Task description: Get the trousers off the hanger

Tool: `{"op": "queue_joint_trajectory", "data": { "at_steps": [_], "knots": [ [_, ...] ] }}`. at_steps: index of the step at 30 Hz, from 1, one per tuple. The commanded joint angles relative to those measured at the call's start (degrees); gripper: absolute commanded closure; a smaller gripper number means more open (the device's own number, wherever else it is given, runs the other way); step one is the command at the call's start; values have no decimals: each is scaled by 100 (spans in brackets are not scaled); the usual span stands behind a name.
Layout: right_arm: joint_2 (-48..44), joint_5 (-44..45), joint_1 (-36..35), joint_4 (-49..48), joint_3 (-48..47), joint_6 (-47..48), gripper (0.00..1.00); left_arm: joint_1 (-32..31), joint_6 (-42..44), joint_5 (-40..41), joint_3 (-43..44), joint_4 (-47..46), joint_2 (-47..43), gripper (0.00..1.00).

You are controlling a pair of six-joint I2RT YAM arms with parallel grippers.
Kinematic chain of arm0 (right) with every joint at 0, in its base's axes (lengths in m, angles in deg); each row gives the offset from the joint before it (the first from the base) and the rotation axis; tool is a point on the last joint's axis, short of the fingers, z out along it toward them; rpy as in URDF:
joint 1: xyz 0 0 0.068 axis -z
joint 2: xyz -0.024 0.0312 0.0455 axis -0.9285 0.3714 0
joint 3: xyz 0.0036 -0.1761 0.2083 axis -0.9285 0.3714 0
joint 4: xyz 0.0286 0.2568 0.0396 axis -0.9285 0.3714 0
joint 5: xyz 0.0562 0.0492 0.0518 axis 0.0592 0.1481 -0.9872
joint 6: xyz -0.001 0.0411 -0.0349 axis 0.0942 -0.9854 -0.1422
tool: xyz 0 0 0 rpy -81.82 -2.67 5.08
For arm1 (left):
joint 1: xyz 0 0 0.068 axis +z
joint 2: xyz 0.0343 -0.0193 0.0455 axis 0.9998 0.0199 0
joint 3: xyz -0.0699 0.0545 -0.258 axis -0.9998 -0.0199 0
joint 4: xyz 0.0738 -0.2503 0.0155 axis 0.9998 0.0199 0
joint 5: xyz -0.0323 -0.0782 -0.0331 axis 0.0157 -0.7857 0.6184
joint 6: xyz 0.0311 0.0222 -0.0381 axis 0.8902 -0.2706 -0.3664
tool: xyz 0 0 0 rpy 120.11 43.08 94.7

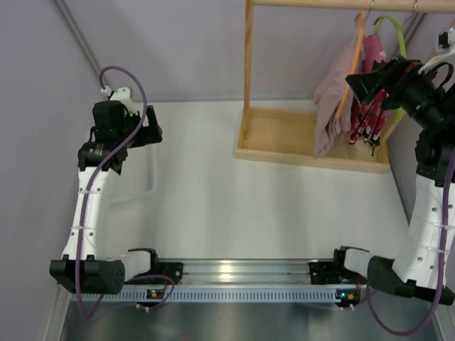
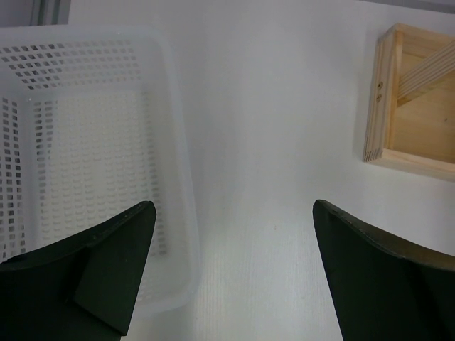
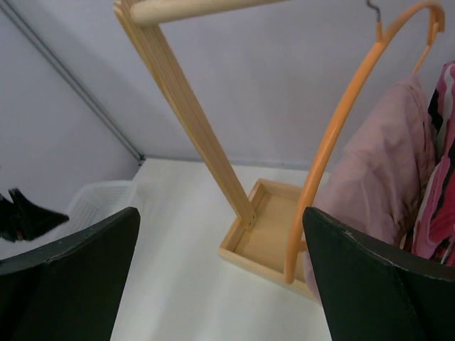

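Note:
The dusty-pink trousers (image 1: pixel 329 106) hang limp over the orange hanger (image 1: pixel 353 67), whose hook sits on the wooden rail at the top right. In the right wrist view, the hanger (image 3: pixel 340 131) curves down in front of the trousers (image 3: pixel 387 177). My right gripper (image 1: pixel 368 79) is raised beside the hanger, just right of it, and stands open (image 3: pixel 220 213) with nothing between its fingers. My left gripper (image 1: pixel 151 131) is far off at the left, open (image 2: pixel 233 206) above the bare tabletop by the basket's corner.
A red-and-pink patterned garment (image 1: pixel 370 106) on a lime-green hanger (image 1: pixel 396 32) hangs right behind the trousers. The wooden rack has an upright post (image 3: pixel 192 106) and a base tray (image 1: pixel 284 138). A white perforated basket (image 2: pixel 85 142) sits at the left under the left arm.

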Motion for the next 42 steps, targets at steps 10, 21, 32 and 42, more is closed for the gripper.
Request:
{"op": "queue_joint_trajectory", "data": {
  "at_steps": [10,21,32,42],
  "knots": [
    [1197,828,46,-1420,-184,-2416,9,-19,-147,504,398,-236,-18,1],
    [2226,661,-138,-2193,-184,-3049,17,-19,-94,582,354,-236,53,1],
    [2684,319,-323,-2905,-342,-3620,50,42,-357,811,494,-289,229,1],
    [2518,12,-323,-3450,-386,-4226,100,42,-331,310,609,-324,273,1]
  ]
}}
